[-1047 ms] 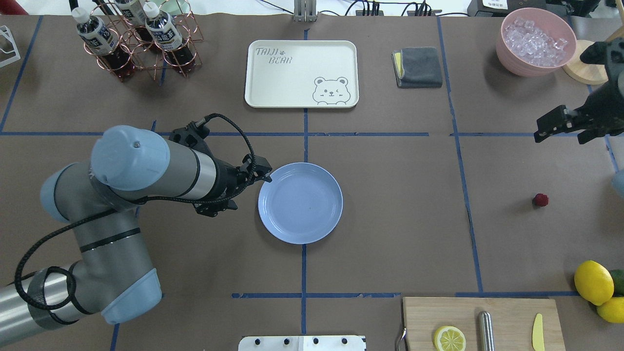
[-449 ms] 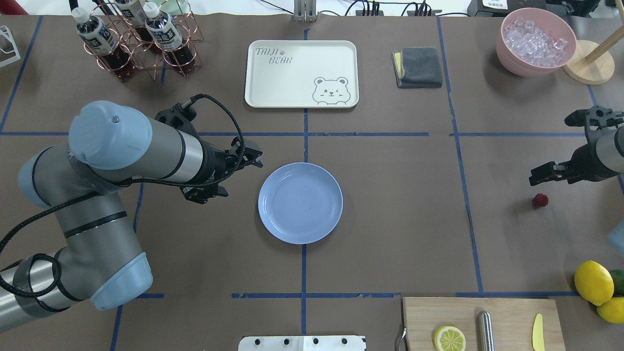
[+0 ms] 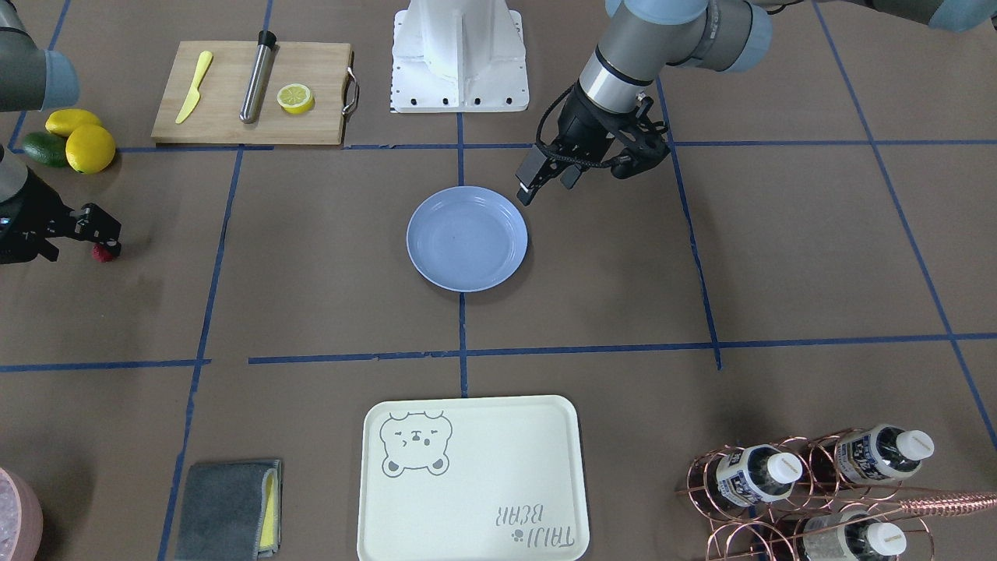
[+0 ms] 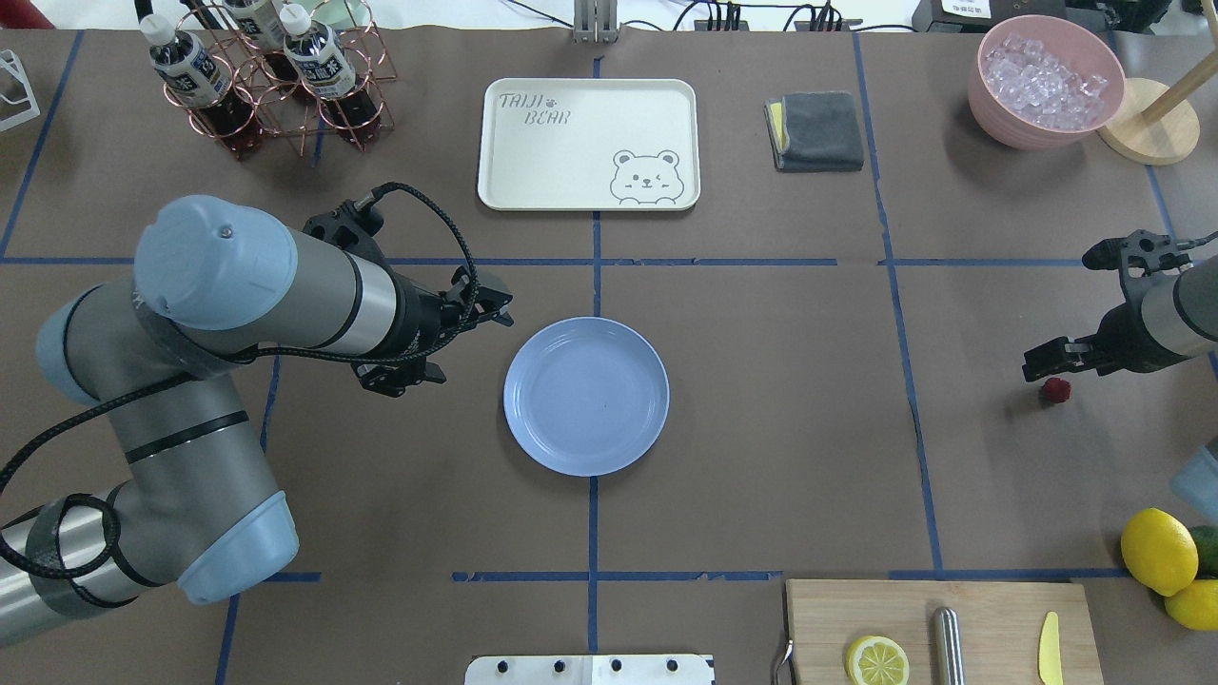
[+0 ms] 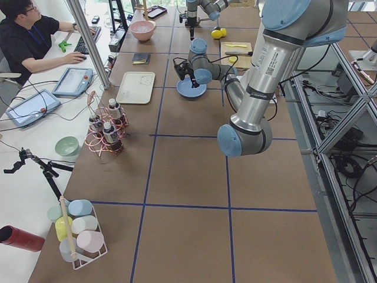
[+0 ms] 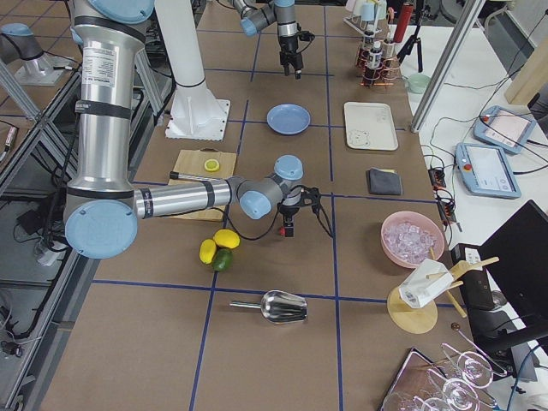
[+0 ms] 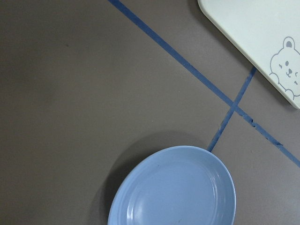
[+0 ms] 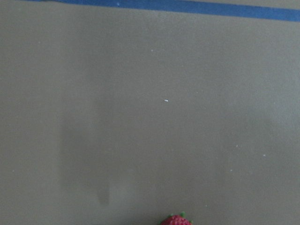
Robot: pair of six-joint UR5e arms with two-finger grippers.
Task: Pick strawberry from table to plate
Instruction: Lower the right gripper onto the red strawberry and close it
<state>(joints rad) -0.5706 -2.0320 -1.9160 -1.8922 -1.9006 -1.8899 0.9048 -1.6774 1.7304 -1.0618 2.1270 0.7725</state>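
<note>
The strawberry (image 4: 1053, 389) is a tiny dark red berry on the brown table (image 4: 780, 381), far to the right. It also shows in the front view (image 3: 101, 252) and at the bottom edge of the right wrist view (image 8: 177, 220). My right gripper (image 4: 1042, 364) hangs just above and beside the berry, and its jaws look open and empty. The light blue plate (image 4: 586, 396) lies empty at the table's middle (image 3: 467, 238) (image 7: 178, 192). My left gripper (image 4: 500, 309) hovers open just off the plate's upper left rim, holding nothing.
Two lemons (image 4: 1158, 550) and an avocado lie at the near right corner, beside a cutting board (image 4: 937, 633) with a lemon half, a steel rod and a yellow knife. A bear tray (image 4: 588, 143), grey cloth, pink ice bowl (image 4: 1045, 81) and bottle rack (image 4: 271, 76) line the far side.
My right gripper has swung down and toward the strawberry, ending right beside it. My left arm drew back to the left, off the plate's rim, then held still.
</note>
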